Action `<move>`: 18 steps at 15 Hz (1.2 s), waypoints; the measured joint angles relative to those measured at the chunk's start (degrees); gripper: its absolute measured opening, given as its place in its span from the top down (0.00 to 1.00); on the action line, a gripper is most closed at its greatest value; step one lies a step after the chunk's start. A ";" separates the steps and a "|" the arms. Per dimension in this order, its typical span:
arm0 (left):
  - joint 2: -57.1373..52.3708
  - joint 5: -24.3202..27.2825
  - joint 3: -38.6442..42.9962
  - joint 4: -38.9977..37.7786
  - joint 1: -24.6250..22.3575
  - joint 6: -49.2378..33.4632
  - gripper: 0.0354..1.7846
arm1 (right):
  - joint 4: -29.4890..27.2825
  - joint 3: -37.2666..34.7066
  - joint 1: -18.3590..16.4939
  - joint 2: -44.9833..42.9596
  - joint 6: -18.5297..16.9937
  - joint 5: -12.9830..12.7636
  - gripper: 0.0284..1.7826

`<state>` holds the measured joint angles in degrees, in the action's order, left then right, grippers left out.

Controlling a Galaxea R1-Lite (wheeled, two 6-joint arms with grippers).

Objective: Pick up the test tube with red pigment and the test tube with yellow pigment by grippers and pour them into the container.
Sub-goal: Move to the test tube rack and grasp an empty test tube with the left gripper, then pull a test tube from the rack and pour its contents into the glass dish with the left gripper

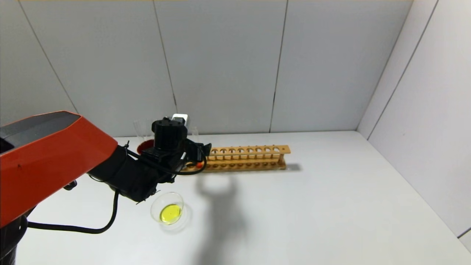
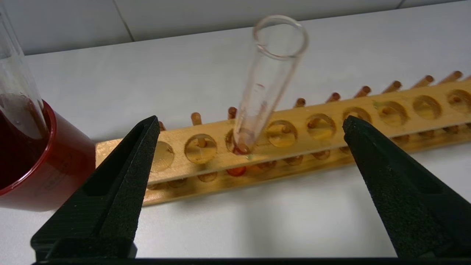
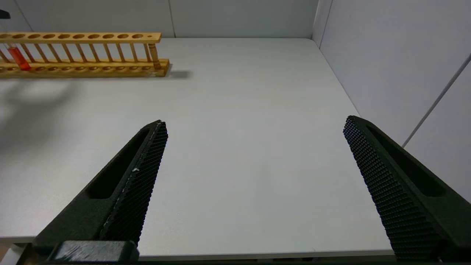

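Left claw (image 2: 248,136) spread wide, red-pigment test tube (image 2: 263,88) between its fingers, untouched, in rack (image 2: 323,141).

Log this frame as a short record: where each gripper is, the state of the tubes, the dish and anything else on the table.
left gripper: open, facing the rack, fingers either side of the red tube without touching it
right gripper: open, idle over bare table, away from the rack
red tube: standing tilted in a hole of the wooden rack, red liquid at its bottom
dish: in front of the left arm, holds yellow liquid
red cup: beside the rack's end, a clear tube in it
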<state>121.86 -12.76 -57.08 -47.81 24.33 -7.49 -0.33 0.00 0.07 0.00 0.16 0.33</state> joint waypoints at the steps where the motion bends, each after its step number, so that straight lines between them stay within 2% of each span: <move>1: 0.94 0.01 -0.87 0.02 -0.41 -0.01 0.02 | 0.00 0.00 0.00 0.00 -0.02 -0.02 0.02; 4: 3.11 -0.02 -3.01 -0.09 -0.69 -0.39 0.03 | 0.00 0.00 0.00 0.00 0.00 -0.02 0.02; 6: 3.91 -0.05 -3.89 -0.01 -0.79 -0.45 0.09 | 0.00 0.00 0.00 0.00 0.00 -0.02 0.02; 9: 4.52 -0.05 -4.30 0.02 -0.79 -0.45 0.29 | 0.00 0.00 0.00 0.00 0.00 -0.02 0.02; 13: 5.33 0.00 -4.91 -0.04 -0.77 -0.45 0.71 | -0.02 0.00 0.00 0.00 0.00 0.00 0.02; 14: 5.53 0.01 -5.13 -0.04 -0.77 -0.45 0.78 | 0.00 0.00 0.00 0.00 0.00 0.00 0.02; 15: 5.75 0.01 -5.41 -0.04 -0.77 -0.45 0.84 | -0.02 0.00 0.00 0.00 0.00 -0.02 0.02; 18: 5.81 0.01 -5.62 -0.04 -0.77 -0.45 0.85 | 0.00 0.00 0.00 0.00 0.00 -0.02 0.02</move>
<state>127.67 -12.75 -62.70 -47.85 23.56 -7.94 -0.33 0.00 0.07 0.00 0.16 0.30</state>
